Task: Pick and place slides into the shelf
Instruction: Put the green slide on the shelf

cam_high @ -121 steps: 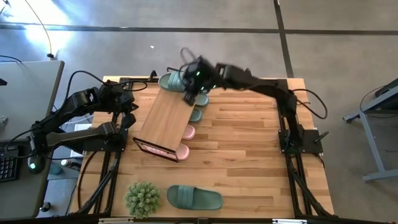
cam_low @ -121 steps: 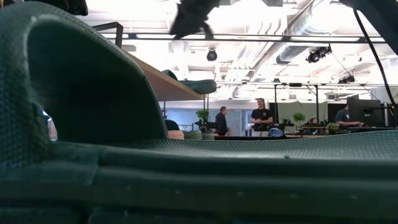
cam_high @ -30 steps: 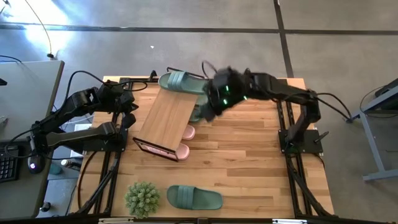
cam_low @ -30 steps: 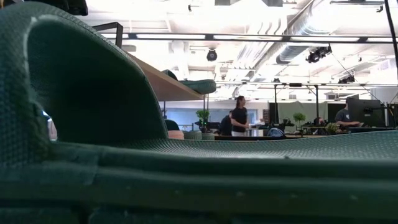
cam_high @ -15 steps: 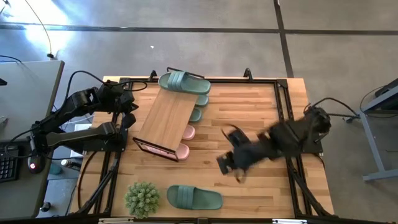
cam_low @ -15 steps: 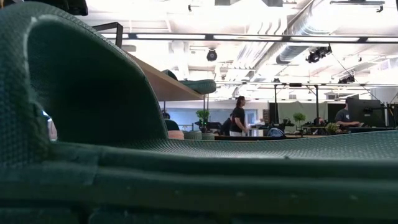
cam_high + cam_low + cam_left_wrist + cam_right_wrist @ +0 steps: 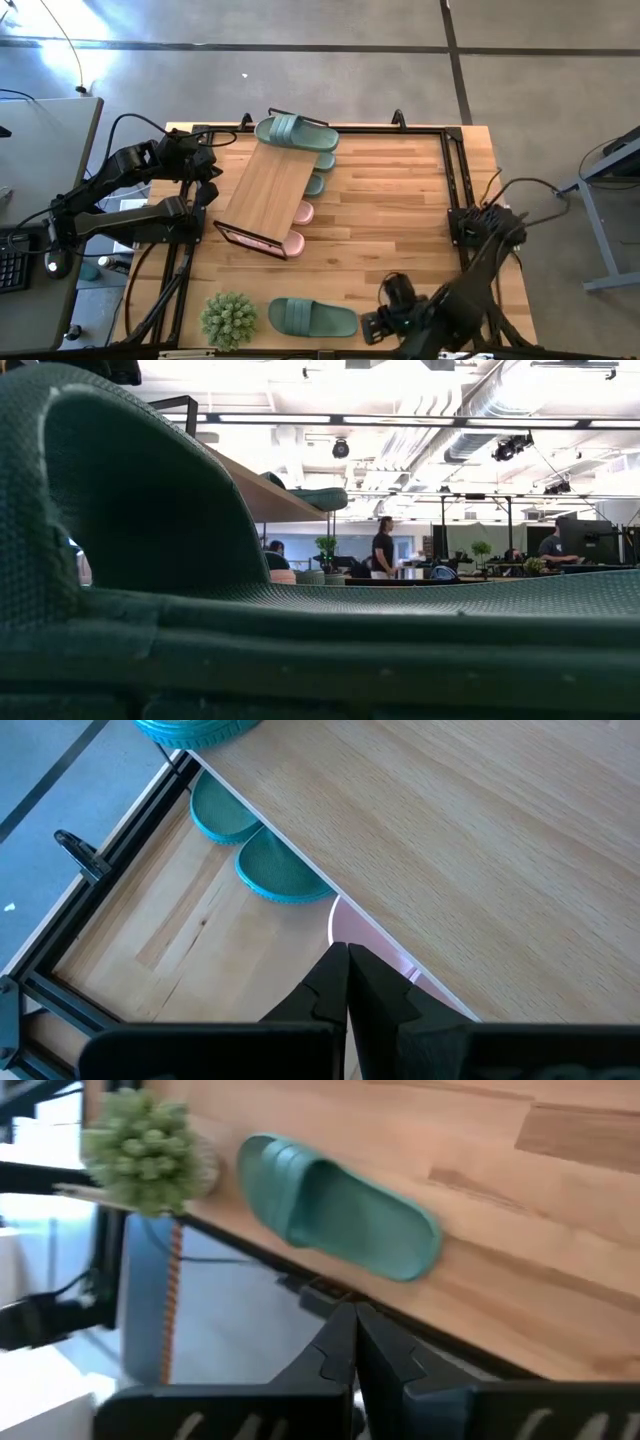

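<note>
The shelf [image 7: 265, 193] stands at the table's far left, with its bamboo board [image 7: 480, 830] on top. One sage-green slide [image 7: 296, 133] lies across the board's far end. The ends of two green slides [image 7: 318, 172] and two pink ones [image 7: 298, 226] stick out from under the board; they also show in the left wrist view [image 7: 283, 877]. Another green slide [image 7: 312, 317] lies flat on the table at the near edge, and it fills the low view [image 7: 300, 630]. My right gripper [image 7: 368, 326] is shut and empty, just right of that slide [image 7: 340, 1208]. My left gripper [image 7: 208, 188] is shut, beside the shelf's left side.
A spiky green plant ball [image 7: 229, 319] sits at the near edge, left of the lone slide. A black frame runs along the table's far and side edges. There is bare wood between the shelf and the right arm's base [image 7: 480, 225]. People stand in the room beyond the table.
My right arm has swung fast from beside the shelf's far end across the table toward the near edge. It has come down to the right of the lone green slide. The slide on the shelf board has stayed put.
</note>
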Controlling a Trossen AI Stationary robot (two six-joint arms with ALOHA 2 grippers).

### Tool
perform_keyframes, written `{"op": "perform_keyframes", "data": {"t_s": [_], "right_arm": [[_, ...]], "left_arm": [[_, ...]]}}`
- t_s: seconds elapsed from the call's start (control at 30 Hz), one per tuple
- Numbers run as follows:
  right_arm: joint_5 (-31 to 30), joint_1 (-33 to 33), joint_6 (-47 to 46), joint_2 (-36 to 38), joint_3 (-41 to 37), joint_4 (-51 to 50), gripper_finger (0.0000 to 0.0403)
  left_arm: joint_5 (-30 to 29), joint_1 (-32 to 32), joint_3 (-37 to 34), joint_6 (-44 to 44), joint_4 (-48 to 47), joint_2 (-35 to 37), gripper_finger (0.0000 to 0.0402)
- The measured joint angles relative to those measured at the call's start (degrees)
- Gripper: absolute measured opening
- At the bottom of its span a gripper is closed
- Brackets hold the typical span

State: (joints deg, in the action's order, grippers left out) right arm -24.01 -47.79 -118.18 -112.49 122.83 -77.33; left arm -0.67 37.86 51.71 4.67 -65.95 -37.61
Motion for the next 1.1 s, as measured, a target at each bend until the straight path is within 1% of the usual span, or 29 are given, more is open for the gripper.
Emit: {"op": "perform_keyframes", "data": {"t_s": [0.1, 0.2, 0.3, 0.4, 0.53, 0.63, 0.7, 0.8, 0.9, 1.0, 1.1], "right_arm": [[-0.05, 0.52, 0.18, -2.98, 0.0, -0.02, 0.0], [0.38, 1.26, 3.17, -5.87, 0.0, 0.46, 0.001], [0.7, 2.16, 7.69, -8.71, 0.0, 2.15, 0.0037], [2.2, 3.59, 11.48, -11.45, 0.0, 5.03, 0.0075], [7.92, 6.6, 15.79, -15.54, 0.0, 10.24, 0.0124], [13.24, 8.99, 22.7, -18.68, 0.0, 16.81, 0.0147], [14.97, 10.41, 26.54, -20.13, 0.0, 20.68, 0.0153], [14.8, 11.75, 29.56, -20.52, 0.0, 24.7, 0.0156], [14.35, 12.33, 29.79, -20.5, 0.04, 24.95, 0.0156], [16.36, 12.57, 29.6, -20.59, 0.02, 25.13, 0.0156], [16.87, 12.76, 29.56, -20.91, 0.02, 25.9, 0.0156]], "left_arm": [[0.0, 0.0, 0.0, 0.0, -0.02, -0.01, 0.0001], [0.0, 0.0, 0.0, -0.01, -0.01, -0.01, 0.0001], [0.0, -0.01, 0.0, -0.01, -0.02, 0.0, 0.0001], [0.0, 0.0, 0.0, 0.0, -0.02, -0.02, 0.0001], [0.0, 0.0, 0.0, -0.01, -0.02, -0.01, 0.0001], [0.0, 0.0, 0.0, 0.0, 0.0, -0.02, 0.0001], [0.0, 0.0, 0.0, 0.0, -0.02, -0.02, 0.0001], [0.0, 0.0, 0.0, -0.01, -0.01, -0.01, 0.0001], [0.0, -0.02, 0.0, -0.02, 0.0, 0.0, 0.0001], [0.0, 0.0, 0.0, 0.0, 0.0, -0.02, 0.0001], [0.0, -0.02, 0.01, -0.01, -0.01, -0.02, 0.0001]]}}
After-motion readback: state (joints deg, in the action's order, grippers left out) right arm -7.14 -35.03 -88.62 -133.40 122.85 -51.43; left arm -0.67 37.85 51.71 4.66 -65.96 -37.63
